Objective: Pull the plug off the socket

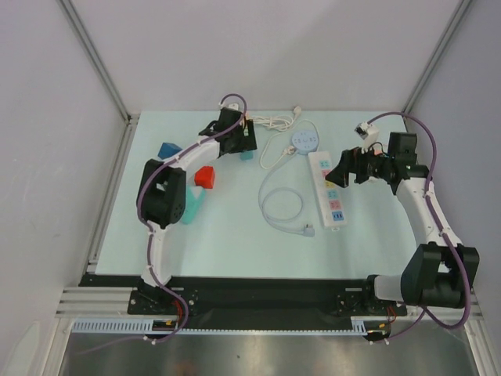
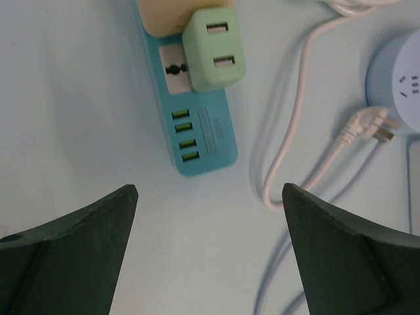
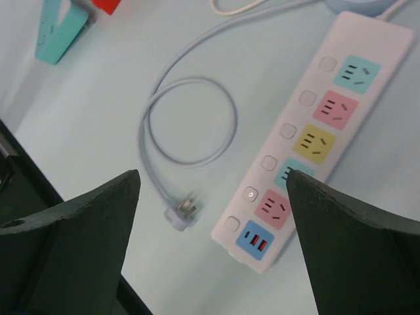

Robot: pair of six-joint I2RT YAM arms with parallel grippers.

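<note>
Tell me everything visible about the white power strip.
The white power strip is a long plastic-looking bar flat on the table, its far end close to the round blue socket. Five coloured sockets, teal, pink, yellow, teal, pink, each have a white button beside them; a blue USB block ends the near end. No visible socket holds a plug. The open right gripper hangs over it.

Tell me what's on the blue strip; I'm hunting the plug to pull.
A green adapter and a cream block sit on the strip; whatever lies beneath them is covered.
</note>
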